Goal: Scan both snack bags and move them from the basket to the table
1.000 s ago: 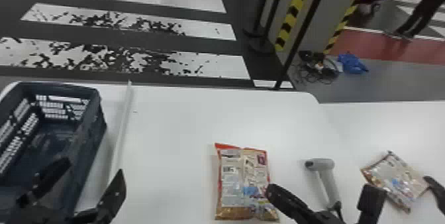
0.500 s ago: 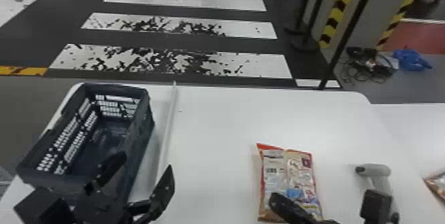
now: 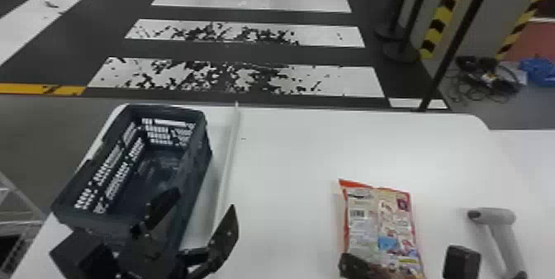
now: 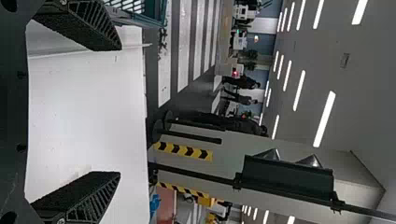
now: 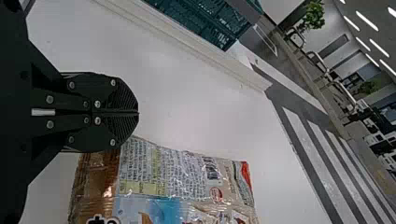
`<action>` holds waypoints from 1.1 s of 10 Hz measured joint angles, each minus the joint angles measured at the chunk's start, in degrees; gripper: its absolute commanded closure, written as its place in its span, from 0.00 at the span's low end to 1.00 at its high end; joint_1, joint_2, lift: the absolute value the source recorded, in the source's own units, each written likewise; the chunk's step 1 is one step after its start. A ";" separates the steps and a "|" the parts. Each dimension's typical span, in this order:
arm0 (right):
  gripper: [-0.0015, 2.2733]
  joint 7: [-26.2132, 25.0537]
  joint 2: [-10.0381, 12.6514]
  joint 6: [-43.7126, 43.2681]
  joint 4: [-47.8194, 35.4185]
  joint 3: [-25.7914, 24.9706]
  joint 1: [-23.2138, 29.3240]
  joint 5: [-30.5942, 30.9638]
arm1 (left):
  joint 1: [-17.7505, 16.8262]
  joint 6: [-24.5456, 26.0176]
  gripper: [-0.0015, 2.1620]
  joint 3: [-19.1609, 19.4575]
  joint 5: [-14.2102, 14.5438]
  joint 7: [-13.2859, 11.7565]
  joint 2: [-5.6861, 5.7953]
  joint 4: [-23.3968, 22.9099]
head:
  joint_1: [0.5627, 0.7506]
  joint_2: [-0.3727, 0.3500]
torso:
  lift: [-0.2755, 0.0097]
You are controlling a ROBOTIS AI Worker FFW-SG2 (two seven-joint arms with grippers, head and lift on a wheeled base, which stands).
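My left gripper (image 3: 204, 202) stands open above the right side of the dark blue basket (image 3: 163, 110); in the left wrist view the left gripper (image 4: 117, 111) has nothing between its widely parted fingers. The visible basket floor is bare. A snack bag (image 3: 382, 224) lies flat on the table, red edge away from me. At its near end is my right gripper (image 3: 355, 263). In the right wrist view the right gripper (image 5: 138, 112) is shut, its fingertips together beside the brown end of the snack bag (image 5: 182, 182). To the bag's right lies a grey handheld scanner (image 3: 493, 216).
A pale strip (image 3: 228, 162) runs from front to back on the white table (image 3: 289, 158), between basket and bag. Beyond the far edge are a striped floor and black posts (image 3: 458, 39). A wire rack (image 3: 18, 199) stands left of the table.
The head view has swung left, bringing in the whole basket. My right gripper has shifted left relative to the bag, from its right edge to its near left part. The left gripper has kept its place by the basket.
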 measured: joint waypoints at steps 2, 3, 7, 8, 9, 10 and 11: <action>0.99 0.00 -0.05 -0.27 0.38 -0.04 -0.23 0.28 | 0.00 -0.04 0.02 -0.11 -0.01 0.00 -0.19 -0.02 | 0.70 0.49 | 0.62; 0.99 0.06 -0.11 -0.24 0.38 -0.63 -0.25 0.32 | 0.00 -0.04 0.02 -0.14 -0.01 0.00 -0.25 -0.12 | 0.70 0.47 | 0.62; 0.99 0.52 -0.27 -0.83 1.48 -3.06 -0.16 0.28 | -0.09 -0.09 0.02 -0.32 -0.01 -0.01 -0.27 -0.18 | 0.70 0.41 | 0.62; 0.99 0.61 -0.27 -0.96 1.58 -3.64 -0.16 0.20 | -0.10 -0.11 0.02 -0.33 -0.01 -0.04 -0.27 -0.26 | 0.70 0.40 | 0.62; 0.99 0.67 -0.27 -0.98 1.61 -4.20 -0.16 -0.03 | -0.12 -0.11 0.02 -0.34 -0.01 -0.08 -0.27 -0.32 | 0.70 0.39 | 0.62; 0.99 0.84 -0.27 -0.98 1.61 -4.59 -0.12 -0.32 | -0.15 -0.11 0.02 -0.34 -0.01 -0.13 -0.27 -0.37 | 0.70 0.38 | 0.62; 0.99 1.02 -0.27 -0.98 1.60 -4.74 -0.06 -0.62 | -0.17 -0.11 0.02 -0.34 -0.01 -0.28 -0.27 -0.40 | 0.70 0.38 | 0.62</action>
